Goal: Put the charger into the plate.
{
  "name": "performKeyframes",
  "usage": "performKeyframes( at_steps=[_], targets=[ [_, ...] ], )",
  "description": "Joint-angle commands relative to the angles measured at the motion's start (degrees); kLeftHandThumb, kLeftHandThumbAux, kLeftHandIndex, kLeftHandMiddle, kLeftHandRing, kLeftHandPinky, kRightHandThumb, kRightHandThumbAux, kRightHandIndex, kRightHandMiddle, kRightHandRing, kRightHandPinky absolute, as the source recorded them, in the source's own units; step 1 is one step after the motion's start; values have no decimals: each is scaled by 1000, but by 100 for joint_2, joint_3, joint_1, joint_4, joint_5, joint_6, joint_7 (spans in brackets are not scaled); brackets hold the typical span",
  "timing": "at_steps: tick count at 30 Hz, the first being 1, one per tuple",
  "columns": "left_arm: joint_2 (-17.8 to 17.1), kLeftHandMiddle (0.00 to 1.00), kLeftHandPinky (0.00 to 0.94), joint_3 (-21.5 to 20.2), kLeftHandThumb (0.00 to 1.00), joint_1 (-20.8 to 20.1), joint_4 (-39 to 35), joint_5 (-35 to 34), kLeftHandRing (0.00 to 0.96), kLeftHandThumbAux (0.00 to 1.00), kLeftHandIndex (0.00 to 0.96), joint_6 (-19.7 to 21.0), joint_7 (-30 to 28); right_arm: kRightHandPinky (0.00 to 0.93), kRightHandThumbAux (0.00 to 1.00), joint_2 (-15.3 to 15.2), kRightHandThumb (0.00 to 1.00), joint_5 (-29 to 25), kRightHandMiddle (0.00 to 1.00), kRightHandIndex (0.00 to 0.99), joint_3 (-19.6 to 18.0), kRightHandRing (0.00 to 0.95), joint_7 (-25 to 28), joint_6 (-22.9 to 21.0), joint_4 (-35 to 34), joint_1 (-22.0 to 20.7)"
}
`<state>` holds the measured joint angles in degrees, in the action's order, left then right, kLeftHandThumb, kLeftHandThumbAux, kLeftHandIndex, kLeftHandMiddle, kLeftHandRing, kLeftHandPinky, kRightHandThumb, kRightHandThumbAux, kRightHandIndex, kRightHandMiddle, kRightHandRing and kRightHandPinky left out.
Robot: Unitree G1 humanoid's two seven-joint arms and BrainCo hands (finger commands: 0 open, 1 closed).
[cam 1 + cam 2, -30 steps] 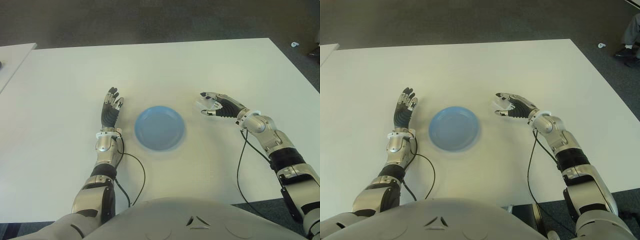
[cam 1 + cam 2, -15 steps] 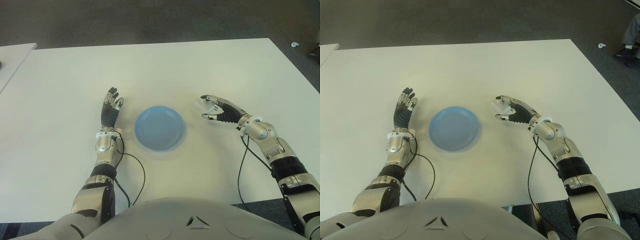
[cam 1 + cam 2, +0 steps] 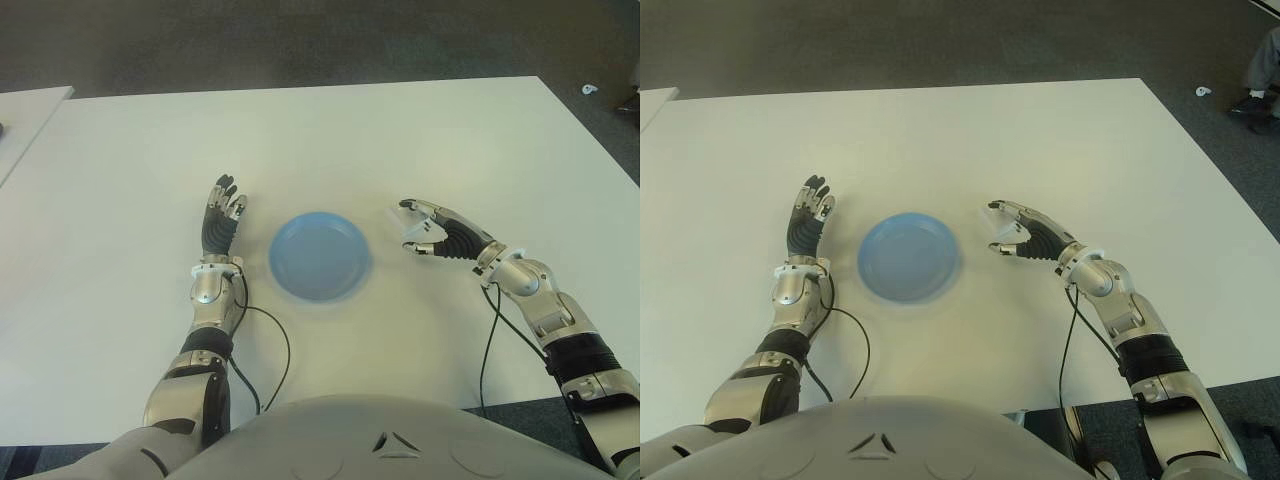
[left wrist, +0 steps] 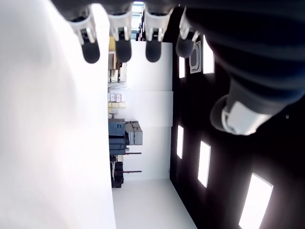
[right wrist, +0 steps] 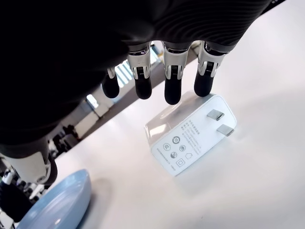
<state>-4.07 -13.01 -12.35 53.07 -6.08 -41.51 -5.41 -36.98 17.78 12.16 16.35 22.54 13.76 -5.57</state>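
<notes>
The white charger lies flat on the white table, its two metal prongs showing in the right wrist view. My right hand hovers just over it with fingers extended and the thumb held apart, not gripping it. The empty blue plate sits at the table's middle, a short way left of that hand and the charger; its rim also shows in the right wrist view. My left hand shows left of the plate, fingers straight and holding nothing.
The white table stretches wide on all sides of the plate. A second white table's corner shows at the far left. Black cables trail from both wrists toward my body.
My right hand has drawn back a little toward my body and to the right, its fingers still over the charger. The plate and left hand have not moved.
</notes>
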Motion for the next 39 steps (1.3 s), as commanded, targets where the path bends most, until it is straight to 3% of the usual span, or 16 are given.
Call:
performKeyframes(
  at_steps=[1, 19, 27, 39],
  targets=[
    [127, 86, 117, -50, 0, 748, 616, -86, 89, 543, 0, 364, -70, 148, 516, 113, 0, -28, 39, 0, 64, 86, 232, -261, 3, 322],
    [104, 85, 122, -33, 0, 777, 570, -82, 91, 540, 0, 379, -93, 172, 480, 291, 0, -370, 48, 0, -270, 99, 302, -192, -410, 491],
    [109, 83, 122, -42, 0, 775, 569, -93, 90, 545, 0, 380, -82, 193, 543, 476, 34, 106, 59, 0, -445, 116, -722, 1051, 24, 260],
    [108, 86, 126, -47, 0, 763, 567, -100, 93, 542, 0, 385, -85, 146, 491, 822, 357, 825, 77, 0, -754, 106, -2267, 1569, 350, -95]
  ],
)
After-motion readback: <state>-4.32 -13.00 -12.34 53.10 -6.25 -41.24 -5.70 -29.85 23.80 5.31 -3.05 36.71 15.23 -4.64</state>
